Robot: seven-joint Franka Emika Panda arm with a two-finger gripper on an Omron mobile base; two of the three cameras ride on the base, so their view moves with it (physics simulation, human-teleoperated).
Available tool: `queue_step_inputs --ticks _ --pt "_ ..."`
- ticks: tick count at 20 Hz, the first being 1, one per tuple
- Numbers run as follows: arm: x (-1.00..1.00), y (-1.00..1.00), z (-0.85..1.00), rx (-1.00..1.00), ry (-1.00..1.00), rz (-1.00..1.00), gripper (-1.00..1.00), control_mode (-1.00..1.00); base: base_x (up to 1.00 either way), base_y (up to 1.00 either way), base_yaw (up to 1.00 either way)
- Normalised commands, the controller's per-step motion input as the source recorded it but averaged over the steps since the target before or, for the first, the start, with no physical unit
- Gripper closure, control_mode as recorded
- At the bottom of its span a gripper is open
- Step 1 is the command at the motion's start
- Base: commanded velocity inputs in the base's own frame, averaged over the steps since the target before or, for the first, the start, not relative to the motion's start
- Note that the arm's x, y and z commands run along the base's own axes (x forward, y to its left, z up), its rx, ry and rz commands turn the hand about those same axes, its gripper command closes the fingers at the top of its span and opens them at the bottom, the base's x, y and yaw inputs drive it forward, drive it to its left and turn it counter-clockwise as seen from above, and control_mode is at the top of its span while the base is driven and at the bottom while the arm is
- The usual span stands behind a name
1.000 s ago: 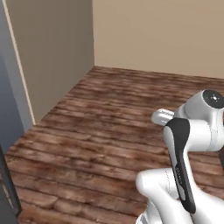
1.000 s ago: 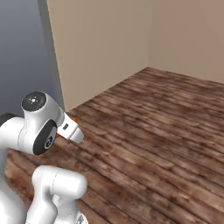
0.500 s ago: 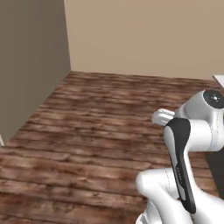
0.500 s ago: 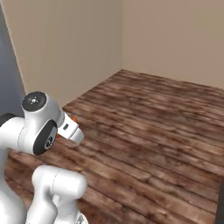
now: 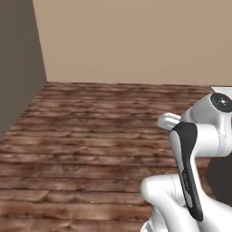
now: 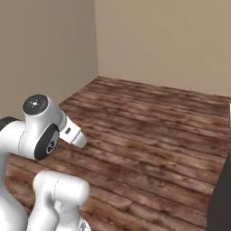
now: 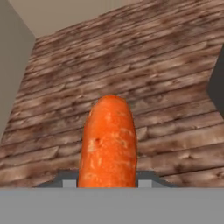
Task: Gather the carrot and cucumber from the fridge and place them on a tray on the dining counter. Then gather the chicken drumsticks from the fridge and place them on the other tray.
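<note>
- Left base view: the white arm rises at the lower right over a brown wooden plank floor. A beige wall runs behind, and a darker grey-brown wall stands at the left.
- Right base view: the arm's round joint sits at the lower left; a sliver of orange shows just beside the wrist, above the floor. Beige walls meet in a corner behind.
- Hand view: the claw is clenched on the carrot, which sticks out between the finger tips, above the plank floor.
</note>
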Motion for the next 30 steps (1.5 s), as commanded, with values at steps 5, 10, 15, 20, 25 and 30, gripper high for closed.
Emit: queue_step_inputs --ticks 5,10,15,20,25,30 --pt "0.0 0.0 0.0 0.0 0.0 0.0 1.0 1.0 1.0 0.02 -0.27" --pt "0.0 0.0 0.0 0.0 0.0 0.0 1.0 1.0 1.0 0.23 -0.22" --pt "0.0 0.0 0.0 0.0 0.0 0.0 1.0 1.0 1.0 0.34 -0.22" --pt "0.0 0.0 0.0 0.0 0.0 0.0 1.0 1.0 0.98 0.3 -0.32" --pt "0.0 0.0 0.0 0.0 0.0 0.0 1.0 1.0 0.94 0.37 -0.42" --pt "0.0 0.0 0.0 0.0 0.0 0.0 1.0 1.0 0.9 0.37 -0.48"
